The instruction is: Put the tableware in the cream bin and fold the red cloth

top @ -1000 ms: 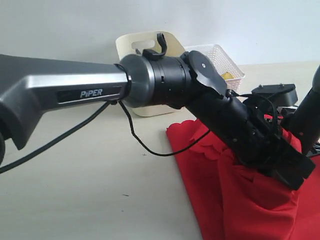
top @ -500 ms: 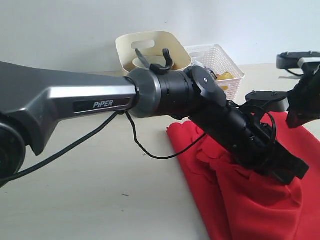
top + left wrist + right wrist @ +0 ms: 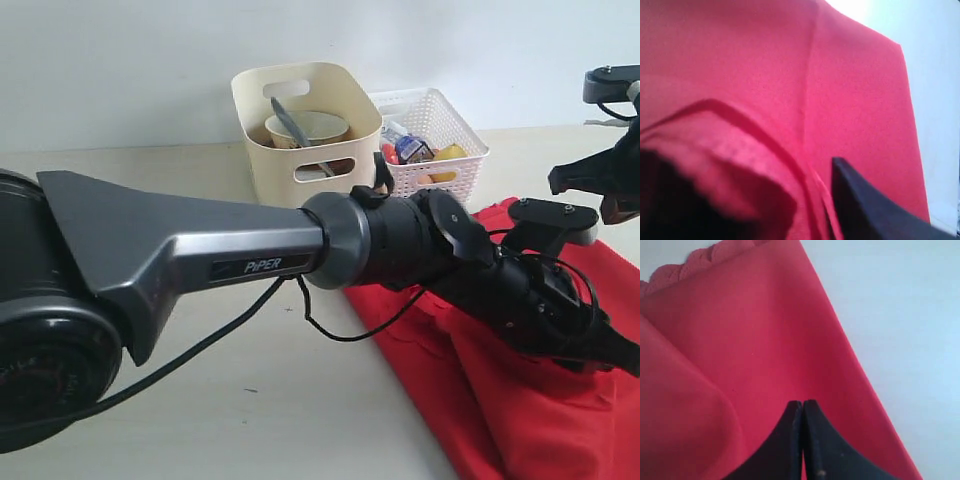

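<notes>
The pale surface (image 3: 300,420) showed no loose tableware where it could be seen, though the left arm hid much of it. The large bright red cloth with scalloped edges (image 3: 520,420) lay on the right of the surface, one layer doubled over another, with soft ridges rather than a flat, squared stack. Folding therefore looked begun but not finished.

Behind it stood the tall cream plastic bin with cut-out handles (image 3: 275,165), just beside the smaller white lattice basket (image 3: 455,175), which held small coloured items. Inside the cream bin sat a pale green-white bowl (image 3: 310,128) with a slim utensil (image 3: 288,118) leaning across it, too small to name. The rest of the bin's contents were hidden by its walls. By this evidence the tableware half of the task appeared done, or nearly so.

The left pincer (image 3: 747,170) was low on the cloth, its fingers apparently spread, with a raised fold lying between them and nothing clamped. The right pincer (image 3: 802,405) hung above the cloth near its straight edge, fingers pressed together and empty.
</notes>
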{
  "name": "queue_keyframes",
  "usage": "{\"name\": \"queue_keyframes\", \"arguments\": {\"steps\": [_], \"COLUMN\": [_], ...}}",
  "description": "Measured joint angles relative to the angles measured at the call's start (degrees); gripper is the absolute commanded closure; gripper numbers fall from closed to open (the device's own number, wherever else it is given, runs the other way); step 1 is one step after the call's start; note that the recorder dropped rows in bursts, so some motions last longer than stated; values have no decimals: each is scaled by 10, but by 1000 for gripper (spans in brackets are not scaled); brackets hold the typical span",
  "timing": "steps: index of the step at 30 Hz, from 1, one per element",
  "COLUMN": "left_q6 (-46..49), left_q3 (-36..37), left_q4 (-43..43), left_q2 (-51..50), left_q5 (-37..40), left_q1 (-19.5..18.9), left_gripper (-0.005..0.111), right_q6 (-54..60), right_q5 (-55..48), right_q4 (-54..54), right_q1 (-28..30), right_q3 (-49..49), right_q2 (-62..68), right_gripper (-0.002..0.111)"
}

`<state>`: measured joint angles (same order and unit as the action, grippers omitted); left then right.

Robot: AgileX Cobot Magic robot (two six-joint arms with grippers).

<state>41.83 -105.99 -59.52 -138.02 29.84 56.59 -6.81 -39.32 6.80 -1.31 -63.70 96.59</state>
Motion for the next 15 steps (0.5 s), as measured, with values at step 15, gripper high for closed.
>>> {"name": "queue_keyframes", "arguments": {"steps": [15], "left_q6": [-2], "left_q3": [-72], "left_q4": [46], "left_q2": [0], "left_q5": [93], "left_q1": [6], "left_gripper": [25], "right_q6": [48], "right_q5": [52], "right_q4": [-106], "right_q1": [0], "right_q3": [0], "right_q2": [0], "right_gripper": [108]}}
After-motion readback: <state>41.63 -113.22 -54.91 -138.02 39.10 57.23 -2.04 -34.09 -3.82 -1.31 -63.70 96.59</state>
